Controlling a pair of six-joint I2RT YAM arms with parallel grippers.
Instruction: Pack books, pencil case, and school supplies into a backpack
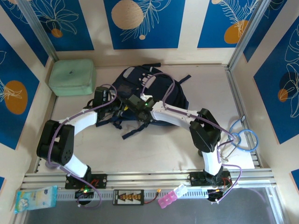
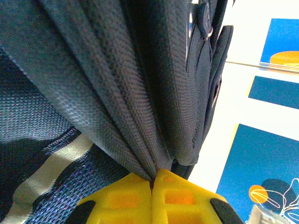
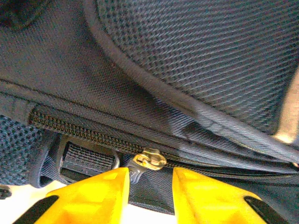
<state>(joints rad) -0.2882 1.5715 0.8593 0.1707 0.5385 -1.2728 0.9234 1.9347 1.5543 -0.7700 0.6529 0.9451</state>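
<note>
Item 1, backpack (image 1: 156, 86): navy, lying at the far middle of the table (image 1: 154, 154), with dark straps trailing toward the arm bases. From overhead I see both arms reaching in to its near left edge.

Item 2, left gripper (image 2: 152, 178): I log it as clenched, the yellow fingers (image 2: 126, 198) pressed together on a gathered fold of the bag's navy fabric. A pale stripe (image 2: 46, 172) runs across the mesh just beside the fold.

Item 3, right gripper (image 3: 149, 176): released, its fingers (image 3: 98, 193) standing apart. A brass zipper pull (image 3: 149, 159) sits at the mouth of the gap, on a partly open zipper line. I cannot tell whether either finger touches it.

Item 4, mint-green case (image 1: 72, 77): far left corner, apart from the bag.

Item 5, blue-and-white packet (image 1: 35, 198): on the near rail, left of the arm bases.
</note>
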